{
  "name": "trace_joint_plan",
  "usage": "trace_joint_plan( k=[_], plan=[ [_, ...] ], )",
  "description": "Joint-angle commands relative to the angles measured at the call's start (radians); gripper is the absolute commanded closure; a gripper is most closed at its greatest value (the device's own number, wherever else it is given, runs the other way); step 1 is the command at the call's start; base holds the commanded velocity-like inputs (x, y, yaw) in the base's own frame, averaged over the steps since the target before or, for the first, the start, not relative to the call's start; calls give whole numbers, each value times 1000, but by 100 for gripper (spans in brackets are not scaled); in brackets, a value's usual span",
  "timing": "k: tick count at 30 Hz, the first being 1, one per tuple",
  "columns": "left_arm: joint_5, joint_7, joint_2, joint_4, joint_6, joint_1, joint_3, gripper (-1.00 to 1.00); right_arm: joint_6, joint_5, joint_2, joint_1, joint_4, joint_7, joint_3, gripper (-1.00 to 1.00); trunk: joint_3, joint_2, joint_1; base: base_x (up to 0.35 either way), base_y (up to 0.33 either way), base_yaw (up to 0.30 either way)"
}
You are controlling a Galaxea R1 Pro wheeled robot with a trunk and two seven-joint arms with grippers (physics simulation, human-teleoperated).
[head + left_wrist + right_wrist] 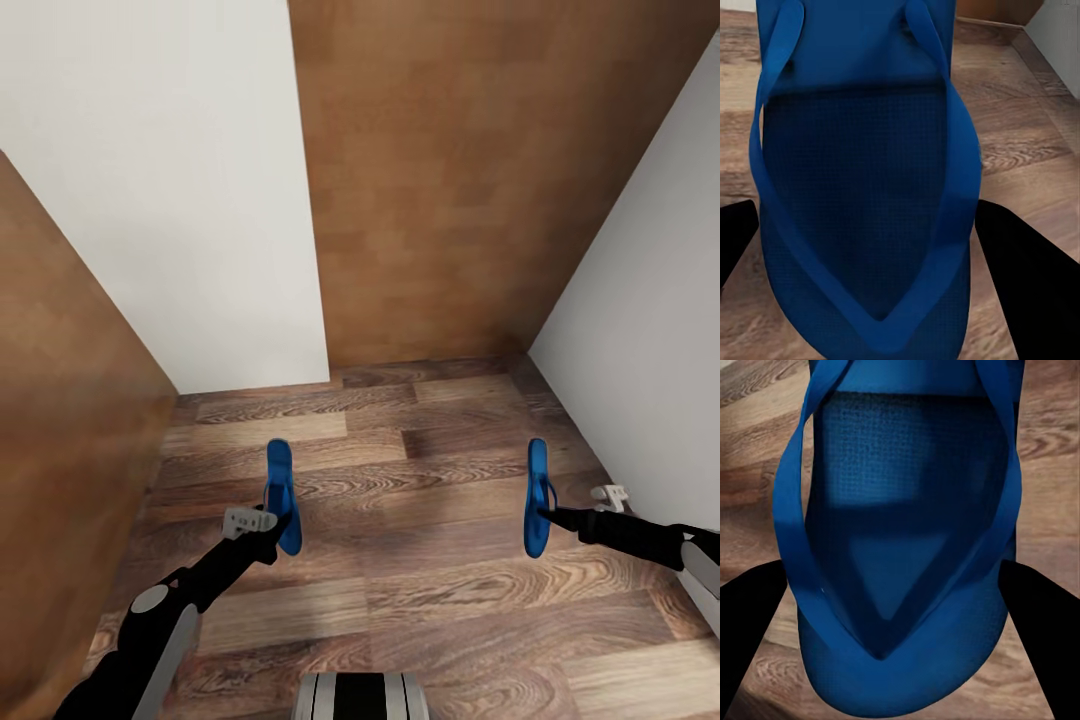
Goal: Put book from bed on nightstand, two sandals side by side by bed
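Above wooden floor (pixel 420 560) between white and brown walls, one sandal (pixel 281 495) is pinched by the left gripper (pixel 268 522) and the other sandal (pixel 537 497) by the right gripper (pixel 548 516), so either could slip out if jolted.

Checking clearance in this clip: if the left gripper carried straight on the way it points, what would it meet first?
The left gripper, shut on the left sandal, points forward over the wood floor. Nothing stands in its line until the brown wall ahead, though depth there is hard to judge.
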Motion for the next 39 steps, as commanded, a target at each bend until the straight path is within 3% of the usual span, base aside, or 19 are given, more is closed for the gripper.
trace_joint_plan(
  k=[1, 5, 36, 39],
  plan=[
    [10, 0, 1, -1, 9, 0, 0, 100, 8, -9, -1, -1, 0, 0, 3, 100, 3, 0, -1, 0, 0, 0],
    [10, 0, 1, -1, 9, 0, 0, 100, 9, -10, -2, -1, 41, 1, 2, 100, 19, 1, -2, 0, 0, 0],
    [10, 0, -1, 0, 9, 0, -2, 100, 10, -10, -2, -1, 65, 2, 2, 100, 19, 1, -2, 0, 0, 0],
    [10, 0, -1, 0, 9, 0, -2, 100, 10, -10, -2, -1, 65, 2, 2, 100, 30, 2, -4, 0, 0, 0]
  ],
)
